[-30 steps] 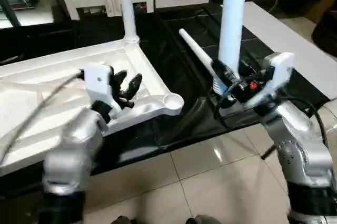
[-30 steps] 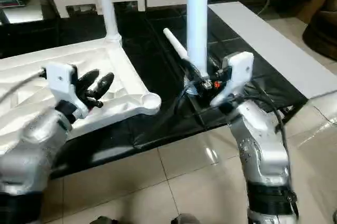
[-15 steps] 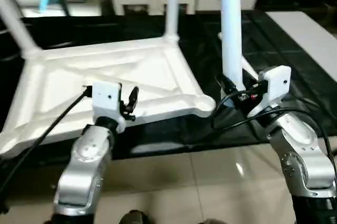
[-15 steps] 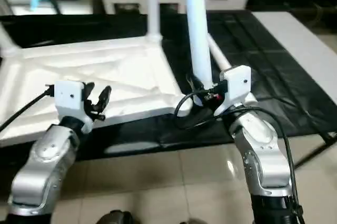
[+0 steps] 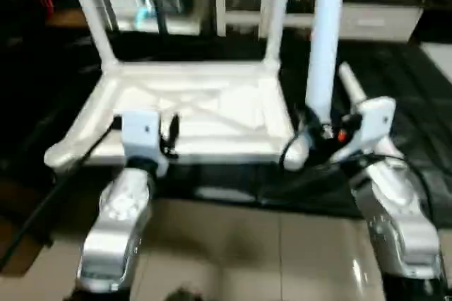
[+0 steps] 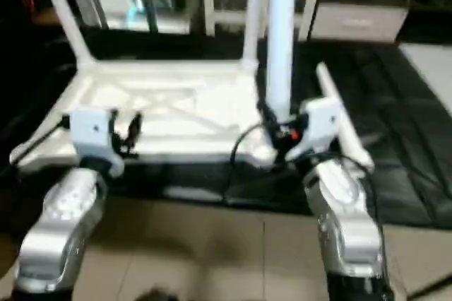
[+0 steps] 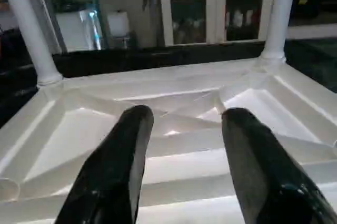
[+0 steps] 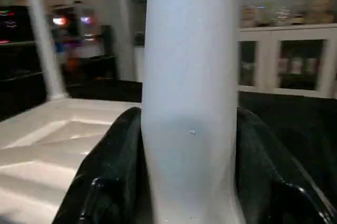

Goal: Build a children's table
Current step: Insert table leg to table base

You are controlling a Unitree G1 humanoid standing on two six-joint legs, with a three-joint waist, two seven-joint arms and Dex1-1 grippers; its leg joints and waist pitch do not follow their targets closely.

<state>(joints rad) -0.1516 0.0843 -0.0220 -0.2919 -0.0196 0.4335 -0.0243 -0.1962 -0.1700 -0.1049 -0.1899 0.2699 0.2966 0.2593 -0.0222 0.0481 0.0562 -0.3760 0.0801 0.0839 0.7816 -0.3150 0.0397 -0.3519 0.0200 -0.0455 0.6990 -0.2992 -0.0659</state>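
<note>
The children's table top (image 5: 198, 103) lies upside down on the black mat, ribbed underside up. Two white legs stand in its far corners, one on the left (image 5: 88, 4) and one on the right (image 5: 274, 11). My right gripper (image 5: 318, 131) is shut on a third leg (image 5: 326, 39), held upright just beside the near right corner socket (image 5: 295, 152). In the right wrist view its black fingers (image 8: 110, 171) flank the tube (image 8: 189, 77). A fourth leg (image 5: 353, 87) lies on the mat behind. My left gripper (image 7: 181, 124) is open and holds nothing, over the top's near edge.
A white glass-door cabinet (image 7: 221, 16) stands behind the table top. The black mat (image 5: 417, 103) stretches to the right, and tiled floor (image 5: 233, 251) lies in front. A black cable (image 5: 49, 195) trails from my left wrist.
The whole picture has shifted, so the camera has moved. Both grippers have moved relative to the table top: the right still grips the upright leg, the left stays open.
</note>
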